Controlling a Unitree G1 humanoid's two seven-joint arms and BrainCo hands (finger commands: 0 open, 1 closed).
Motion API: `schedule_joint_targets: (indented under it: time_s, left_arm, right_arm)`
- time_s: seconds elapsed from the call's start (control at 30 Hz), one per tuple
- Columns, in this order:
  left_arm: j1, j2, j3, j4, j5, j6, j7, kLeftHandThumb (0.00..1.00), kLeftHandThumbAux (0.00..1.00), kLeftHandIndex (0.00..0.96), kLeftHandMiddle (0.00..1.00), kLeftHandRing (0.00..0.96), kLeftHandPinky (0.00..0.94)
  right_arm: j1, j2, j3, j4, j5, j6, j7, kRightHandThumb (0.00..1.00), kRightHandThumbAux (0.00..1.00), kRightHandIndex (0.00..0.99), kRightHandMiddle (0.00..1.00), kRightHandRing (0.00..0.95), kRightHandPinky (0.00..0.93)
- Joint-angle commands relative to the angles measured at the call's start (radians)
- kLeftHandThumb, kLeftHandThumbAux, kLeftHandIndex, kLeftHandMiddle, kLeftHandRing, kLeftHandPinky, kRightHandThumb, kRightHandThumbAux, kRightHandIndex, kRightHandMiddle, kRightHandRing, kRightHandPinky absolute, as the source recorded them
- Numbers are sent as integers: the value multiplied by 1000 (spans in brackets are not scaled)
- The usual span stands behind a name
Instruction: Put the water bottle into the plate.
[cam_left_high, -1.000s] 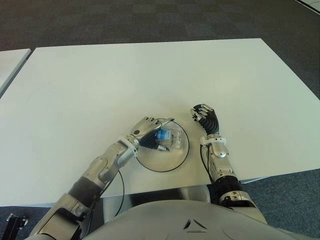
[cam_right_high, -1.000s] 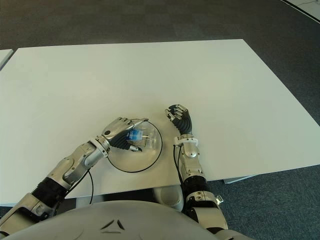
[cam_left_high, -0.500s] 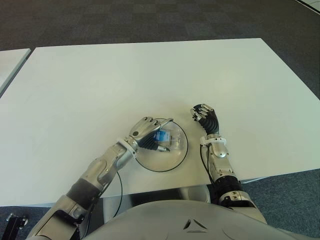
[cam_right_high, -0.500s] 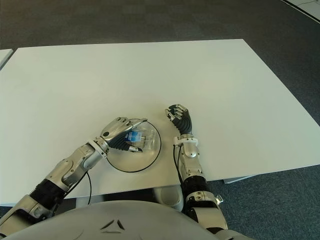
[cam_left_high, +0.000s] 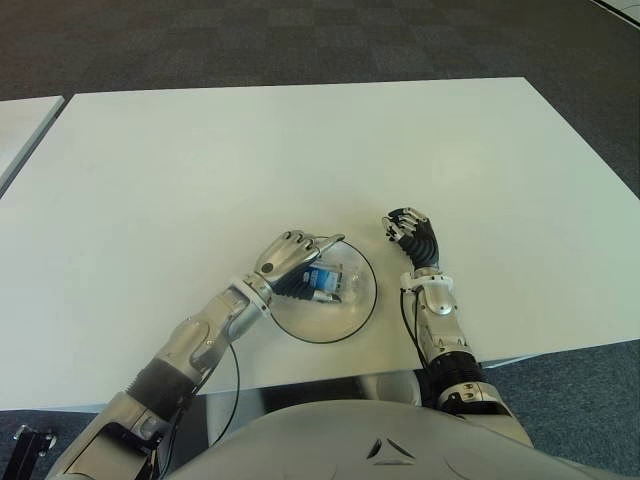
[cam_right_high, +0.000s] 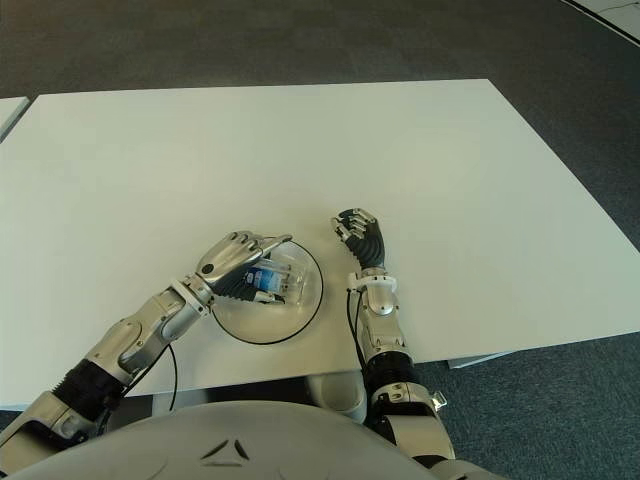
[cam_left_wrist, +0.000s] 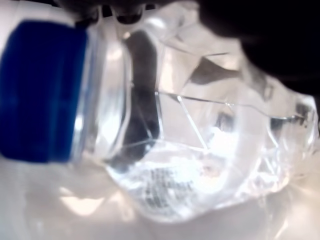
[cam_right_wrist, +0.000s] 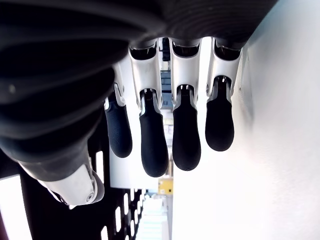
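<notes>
We see the water bottle (cam_left_high: 331, 280) lying on its side inside the plate (cam_left_high: 352, 322) near the front edge of the white table (cam_left_high: 300, 150), its blue cap (cam_left_wrist: 42, 92) filling one side of the left wrist view. Our left hand (cam_left_high: 290, 262) sits over the plate with its fingers draped across the bottle — whether they actually grip it or merely cover it, we cannot tell. Our right hand (cam_left_high: 411, 234) shows just beside the plate on its right, fingers (cam_right_wrist: 152, 142) loosely curled, holding nothing.
</notes>
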Motion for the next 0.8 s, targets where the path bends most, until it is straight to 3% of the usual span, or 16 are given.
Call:
schedule_joint_targets:
  time_s: [0.03,0.47,0.8]
  left_arm:
    - [8,7,4,-23,33,10,36,142,299,0,0,0,0]
    - [28,-7,13,-53,83,30,166,154,260,0,0,0,0]
    - [26,-19,3,-34,175,61,388,117,253,0,0,0,0]
  right_arm:
    - [22,5,3,6,0,34,-4,706,729,432,599,602,612]
    - [26,5,5,-4,-6,45,-12,706,729,432,602,603,613]
    - [27,4,5,-6,-3,43,-8,706,729,432,602,606,614]
